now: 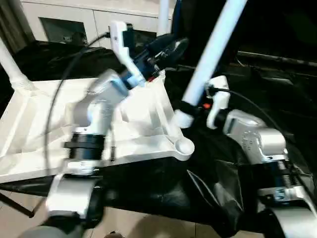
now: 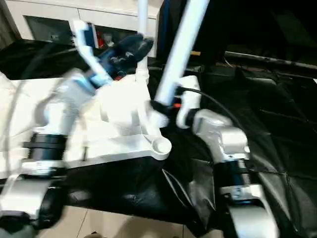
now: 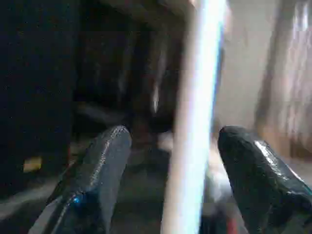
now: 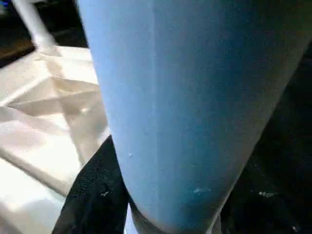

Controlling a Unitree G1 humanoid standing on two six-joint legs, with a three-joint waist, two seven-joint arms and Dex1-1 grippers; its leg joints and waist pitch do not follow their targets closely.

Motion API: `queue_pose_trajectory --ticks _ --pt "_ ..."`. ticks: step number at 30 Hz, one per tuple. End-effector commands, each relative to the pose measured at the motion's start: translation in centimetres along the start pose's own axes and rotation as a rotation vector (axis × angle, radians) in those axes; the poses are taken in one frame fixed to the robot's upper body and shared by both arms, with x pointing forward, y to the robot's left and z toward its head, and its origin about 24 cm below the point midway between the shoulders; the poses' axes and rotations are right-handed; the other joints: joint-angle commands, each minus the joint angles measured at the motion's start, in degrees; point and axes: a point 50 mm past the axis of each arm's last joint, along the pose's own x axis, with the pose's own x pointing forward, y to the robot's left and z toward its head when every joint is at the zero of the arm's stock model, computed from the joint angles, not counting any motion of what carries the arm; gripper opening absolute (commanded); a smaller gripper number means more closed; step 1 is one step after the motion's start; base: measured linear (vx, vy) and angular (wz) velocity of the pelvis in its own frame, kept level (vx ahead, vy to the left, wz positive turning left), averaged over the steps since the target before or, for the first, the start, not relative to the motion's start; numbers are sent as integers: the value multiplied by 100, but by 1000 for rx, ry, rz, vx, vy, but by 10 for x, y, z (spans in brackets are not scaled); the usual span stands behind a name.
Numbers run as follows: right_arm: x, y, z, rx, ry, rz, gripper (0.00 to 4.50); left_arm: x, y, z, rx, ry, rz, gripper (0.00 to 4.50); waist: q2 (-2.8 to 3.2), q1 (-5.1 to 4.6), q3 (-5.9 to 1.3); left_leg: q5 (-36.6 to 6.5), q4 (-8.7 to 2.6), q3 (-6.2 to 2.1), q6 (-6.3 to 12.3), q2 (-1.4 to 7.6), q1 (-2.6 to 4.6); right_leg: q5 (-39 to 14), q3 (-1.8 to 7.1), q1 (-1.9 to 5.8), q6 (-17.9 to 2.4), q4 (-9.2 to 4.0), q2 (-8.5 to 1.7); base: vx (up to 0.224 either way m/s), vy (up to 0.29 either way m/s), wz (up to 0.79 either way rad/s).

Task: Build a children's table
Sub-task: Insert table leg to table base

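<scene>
Left wrist view: left claw (image 3: 170, 185) open and empty, a leg (image 3: 192, 122) beyond it; right claw (image 1: 190, 110) grasps tilted leg (image 1: 213, 49).

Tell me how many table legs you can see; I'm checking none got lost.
3: one leg stands at the tabletop's far-left corner, one at its far-right corner, one tilts in the right gripper. A fourth may be hidden.

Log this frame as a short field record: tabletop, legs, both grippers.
tabletop: upside down on the black-draped table
fitted legs: one at the far left corner, one at the far right
loose leg: tilted, lower end near the near right socket
right gripper: clamped on that leg
left gripper: open, in front of the far right leg
</scene>
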Motion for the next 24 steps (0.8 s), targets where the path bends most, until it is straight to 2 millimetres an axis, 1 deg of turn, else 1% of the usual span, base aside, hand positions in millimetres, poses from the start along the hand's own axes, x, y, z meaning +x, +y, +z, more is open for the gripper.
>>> queue_pose_trajectory --ticks 1,2,3,4,5,6,9,10,11,12,14,15,16,17,19,21,22,23,24 --pt "-7 -5 3 -36 -10 -18 193 -2 -15 -35 63 232 -129 334 4 -14 -422 -486 -363 59 67 -20 1 -562 246 411 -934 -370 -248 0 0 0" --pt "-9 -4 3 -46 -8 -14 193 -6 -17 -44 85 292 -154 334 18 -36 -429 -460 -358 62 50 -17 0 -532 254 413 -929 -356 -252 0 0 0" --pt "-9 -4 3 -46 -12 -7 193 -9 -19 -52 98 334 -170 334 26 -35 -438 -419 -352 58 51 -16 2 -444 254 414 -945 -354 -254 0 0 0" --pt "-11 -2 3 -42 -26 10 193 -17 -25 -71 121 438 -216 334 16 -47 -437 -407 -357 59 62 -11 -2 -347 255 411 -985 -355 -257 0 0 0" --pt "-12 0 2 -41 -29 23 193 -22 -30 -82 136 490 -250 334 9 -45 -432 -490 -364 52 82 -3 -1 -418 256 411 -950 -353 -257 0 0 0" --pt "-13 3 1 -55 -27 48 193 -28 -35 -94 155 543 -286 334 31 -55 -441 -481 -359 56 73 -3 1 -357 263 412 -970 -342 -264 0 0 0" --pt "-14 7 -1 -54 -27 64 193 -31 -36 -100 141 565 -278 334 35 -69 -428 -564 -366 62 24 1 8 -386 264 401 -1040 -348 -265 0 0 0" --pt "-13 9 -1 -59 -28 72 193 -32 -36 -103 116 571 -269 334 33 -70 -411 -702 -371 70 -5 -2 21 -585 265 386 -1049 -376 -264 0 0 0" --pt "-13 10 -1 -59 -29 78 193 -34 -35 -107 113 590 -266 316 29 -63 -398 -819 -380 68 -42 -3 26 -811 265 384 -1033 -396 -272 0 0 0" --pt "-12 11 -1 -59 -29 81 193 -35 -35 -109 113 602 -266 306 61 -60 -386 -925 -386 61 -66 -8 30 -1018 268 375 -982 -417 -273 0 0 0" --pt "-12 13 -2 -61 -26 86 193 -37 -35 -111 96 611 -270 299 45 -61 -394 -964 -387 60 -90 -7 40 -1132 269 373 -912 -430 -272 0 0 0" --pt "-11 14 -2 -66 -21 90 193 -37 -34 -112 88 618 -271 296 67 -58 -396 -947 -390 54 -100 -6 38 -1112 269 372 -910 -422 -271 0 0 0" --pt "-11 14 -3 -70 -17 93 193 -38 -33 -113 99 628 -266 296 55 -64 -398 -945 -390 52 -107 -7 34 -1072 267 372 -911 -425 -264 0 0 0" --pt "-10 16 -5 -76 -12 101 193 -39 -27 -115 115 650 -227 272 55 -67 -396 -950 -389 55 -87 -15 30 -1058 265 369 -907 -435 -254 0 0 0" --pt "-10 17 -5 -77 -13 102 193 -40 -24 -116 123 664 -214 257 52 -61 -416 -871 -380 50 -87 -16 28 -928 269 385 -908 -410 -262 0 0 0" --pt "-9 18 -6 -78 -12 100 193 -41 -24 -117 104 676 -214 256 52 -55 -422 -762 -380 43 -86 -7 19 -689 267 392 -998 -377 -268 0 0 0" --pt "-9 18 -6 -79 -12 100 193 -41 -24 -117 103 676 -214 233 51 -59 -422 -752 -378 46 -82 -8 18 -644 266 393 -1019 -372 -264 0 0 0" --pt "-9 18 -6 -81 -9 103 193 -41 -23 -117 92 682 -206 219 95 -50 -427 -747 -375 43 -84 -8 27 -577 265 390 -1061 -359 -267 0 0 0" --pt "-9 19 -7 -87 -5 108 193 -40 -22 -118 88 692 -195 214 94 -57 -427 -752 -373 46 -82 -9 26 -494 266 390 -1096 -358 -261 0 0 0"
